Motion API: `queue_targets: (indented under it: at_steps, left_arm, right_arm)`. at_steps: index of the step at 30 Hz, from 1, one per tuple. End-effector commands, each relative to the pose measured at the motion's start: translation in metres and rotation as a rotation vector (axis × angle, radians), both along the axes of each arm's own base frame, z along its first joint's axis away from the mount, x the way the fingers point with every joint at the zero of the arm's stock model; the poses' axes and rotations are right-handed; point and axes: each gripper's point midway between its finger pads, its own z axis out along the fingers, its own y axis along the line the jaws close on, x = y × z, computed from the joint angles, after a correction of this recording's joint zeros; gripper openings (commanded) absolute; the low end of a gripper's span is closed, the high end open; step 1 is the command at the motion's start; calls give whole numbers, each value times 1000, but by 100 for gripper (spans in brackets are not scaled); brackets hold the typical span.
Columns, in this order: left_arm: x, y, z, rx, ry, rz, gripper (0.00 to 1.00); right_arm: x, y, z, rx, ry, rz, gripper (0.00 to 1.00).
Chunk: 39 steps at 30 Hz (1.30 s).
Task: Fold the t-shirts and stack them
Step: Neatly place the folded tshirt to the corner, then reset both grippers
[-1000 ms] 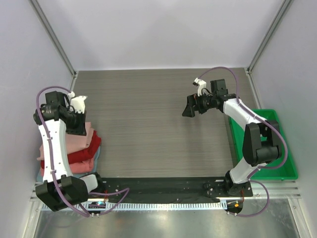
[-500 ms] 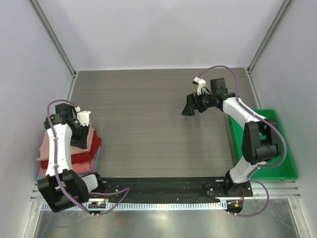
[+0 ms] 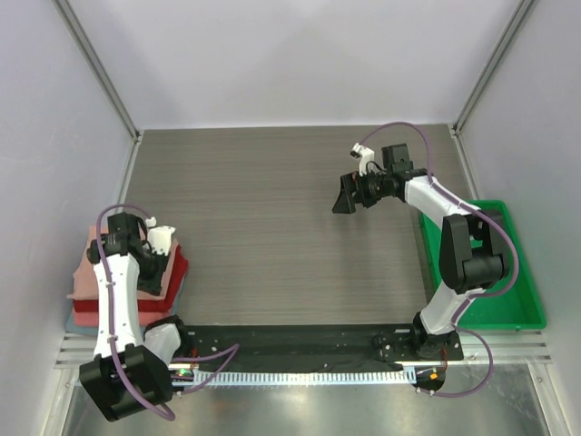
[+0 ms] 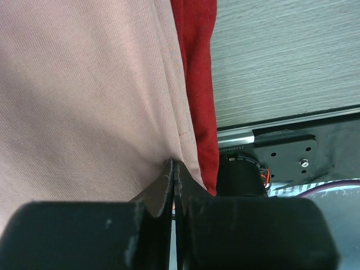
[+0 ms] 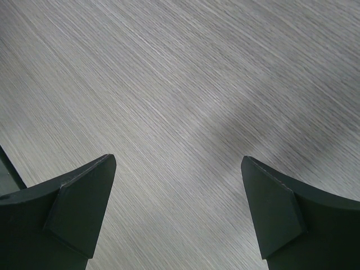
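On pink t-shirt (image 4: 84,84), left hand (image 4: 173,166), seemingly clamped.

Little readable is showing in any view. The pink t-shirt (image 4: 84,95), filling the left of the left wrist view, is presenting only plain knit. The worktop (image 5: 180,73) is showing only grey wood grain. The black hardware (image 4: 287,149) at that view's lower right is carrying a small printed number.
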Motion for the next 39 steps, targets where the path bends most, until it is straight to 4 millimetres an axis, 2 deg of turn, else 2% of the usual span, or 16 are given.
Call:
queue_targets:
  at_steps: [1,7,10,12,13,14,16,17,18,22,27,29,30,32,33,39]
  left_arm:
    - [-30,-3,5,-4,115,-5,0]
    - [-28,-12,29,-53,92,-30,0]
    - [10,-23,68,-130,-71,-42,0]
    - [45,-29,114,-163,-244,-60,6]
    - [63,-41,129,-246,-306,-80,12]
    - [80,-43,153,-258,-397,-90,30]
    - [112,-48,176,-320,-510,-73,52]
    - [123,-53,185,-364,-556,-61,99]
    - [145,-49,196,-362,-644,-59,100]
    - [196,-50,194,-458,-735,39,100]
    - [252,-47,148,-373,-698,85,100]
    - [265,-45,138,-338,-680,90,100]
    - [273,-38,119,-298,-635,107,100]
    - [288,-37,119,-272,-633,95,100]
    - [296,-37,105,-274,-593,92,100]
    - [330,-50,104,-282,-593,61,100]
  right_arm:
    - [13,6,21,17,-76,30,100]
    - [14,4,22,0,-87,35,100]
    - [14,4,27,-1,-100,37,100]
    - [15,3,37,-3,-126,36,100]
    - [18,3,45,-4,-150,36,100]
    - [21,0,50,-21,-176,36,100]
    - [24,-4,63,-41,-225,26,100]
    - [26,-6,69,-52,-251,20,100]
    - [30,-11,72,-79,-271,1,100]
    - [50,-26,80,-129,-270,-162,100]
    - [71,-48,79,-159,-240,-400,100]
    - [74,-56,81,-181,-262,-452,100]
    - [75,-56,83,-174,-263,-467,100]
    - [78,-62,85,-190,-273,-498,100]
    - [78,-64,85,-197,-276,-503,100]
    - [82,-66,87,-246,-319,-462,100]
